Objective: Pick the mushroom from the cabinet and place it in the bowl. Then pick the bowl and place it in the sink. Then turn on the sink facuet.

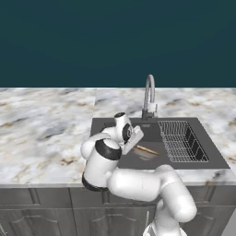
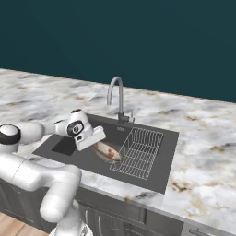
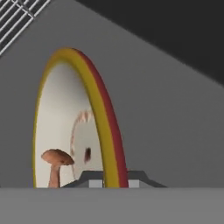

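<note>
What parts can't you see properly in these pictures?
- Left base view: most of the bowl in the sink is hidden behind the arm; only a sliver shows.
- Right base view: the mushroom is only a small orange-brown shape in the bowl.
- Hand view: the fingers gripping the bowl's rim are cut off at the bottom; the mushroom stem's base too.

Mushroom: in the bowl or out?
In. The mushroom stands against the cream inside of the bowl, which sits down in the sink.

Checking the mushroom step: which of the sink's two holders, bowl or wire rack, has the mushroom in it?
The bowl, gripped at its rim by the gripper; the mushroom sits inside, unlike the wire rack.
</note>
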Controlling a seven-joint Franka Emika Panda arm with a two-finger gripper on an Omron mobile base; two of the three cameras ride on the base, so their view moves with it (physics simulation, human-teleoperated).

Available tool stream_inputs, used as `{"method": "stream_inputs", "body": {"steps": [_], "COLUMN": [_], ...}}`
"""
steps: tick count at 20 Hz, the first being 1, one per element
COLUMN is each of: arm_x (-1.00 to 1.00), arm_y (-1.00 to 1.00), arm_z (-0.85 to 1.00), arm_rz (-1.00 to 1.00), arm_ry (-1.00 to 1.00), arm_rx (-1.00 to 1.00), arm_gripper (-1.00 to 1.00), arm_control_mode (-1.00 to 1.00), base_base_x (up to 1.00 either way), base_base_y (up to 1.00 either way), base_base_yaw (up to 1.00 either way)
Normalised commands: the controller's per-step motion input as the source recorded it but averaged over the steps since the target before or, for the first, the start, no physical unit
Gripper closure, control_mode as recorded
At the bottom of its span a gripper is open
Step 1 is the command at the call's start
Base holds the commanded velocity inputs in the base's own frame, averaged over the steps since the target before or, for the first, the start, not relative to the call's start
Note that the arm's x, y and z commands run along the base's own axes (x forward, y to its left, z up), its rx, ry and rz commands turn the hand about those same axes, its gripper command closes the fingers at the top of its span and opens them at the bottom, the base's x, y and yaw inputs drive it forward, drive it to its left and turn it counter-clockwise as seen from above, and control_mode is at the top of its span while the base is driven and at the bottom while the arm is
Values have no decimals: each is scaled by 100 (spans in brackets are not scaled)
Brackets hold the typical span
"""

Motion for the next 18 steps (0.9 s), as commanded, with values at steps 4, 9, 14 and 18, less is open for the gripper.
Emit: {"method": "stream_inputs", "body": {"steps": [4,9,14,18], "arm_x": [29,22,6,0], "arm_y": [93,57,54,74], "arm_z": [0,-10,0,14], "arm_rz": [-48,-46,-42,-37], "arm_ry": [0,0,-7,-16], "arm_rx": [0,0,0,-2], "arm_gripper": [-100,-100,-100,-100], "arm_control_mode": [-100,-100,-100,-100], "base_base_x": [0,0,0,0], "base_base_y": [0,0,0,0], "base_base_yaw": [0,0,0,0]}}
